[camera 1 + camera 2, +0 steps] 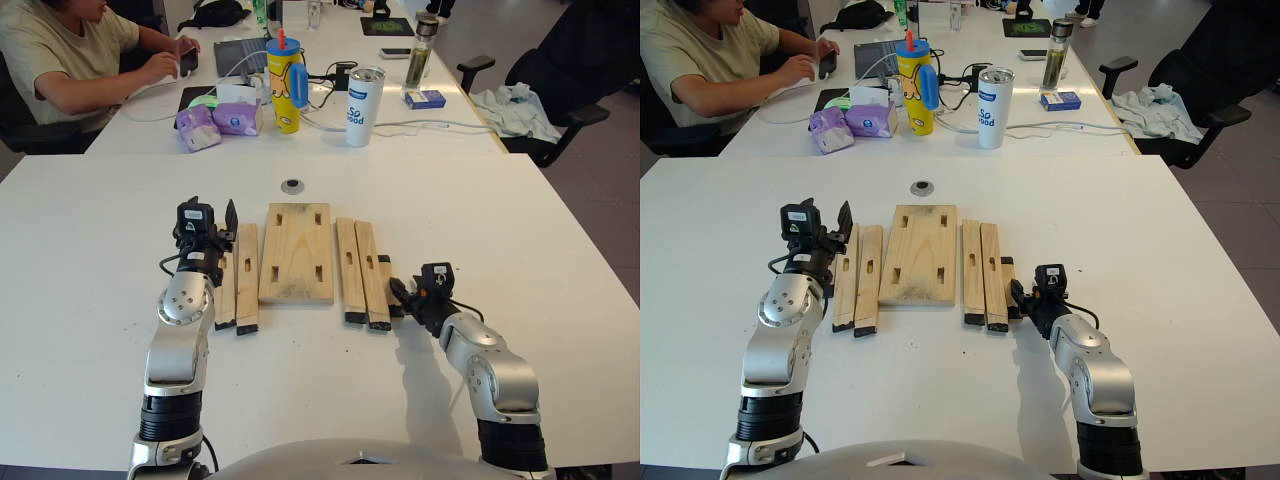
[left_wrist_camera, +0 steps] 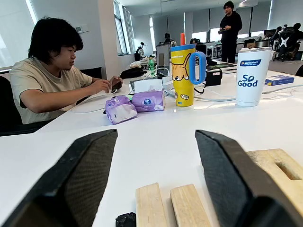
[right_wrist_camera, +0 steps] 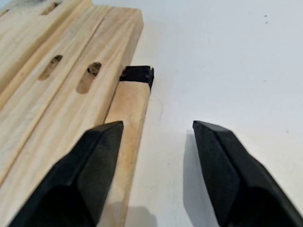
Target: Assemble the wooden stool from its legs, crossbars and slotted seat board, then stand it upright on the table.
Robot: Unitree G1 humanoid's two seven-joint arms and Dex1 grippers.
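Currently the pale wooden slotted seat board [image 1: 297,252] lies flat on the white counter [image 1: 520,220], with no other part joined to it. Two light wooden slotted legs [image 1: 237,277] lie side by side just left of the board. A second pair of legs [image 1: 360,270] lies just right of it, with a shorter black-tipped wooden crossbar [image 3: 130,109] against that pair's outer edge. The left pincer [image 2: 156,135] gapes wide over the left legs. The right pincer [image 3: 158,125] is spread wide at the crossbar, one finger above it.

Right tool [image 1: 404,292] partly hides the short crossbar [image 1: 385,270]
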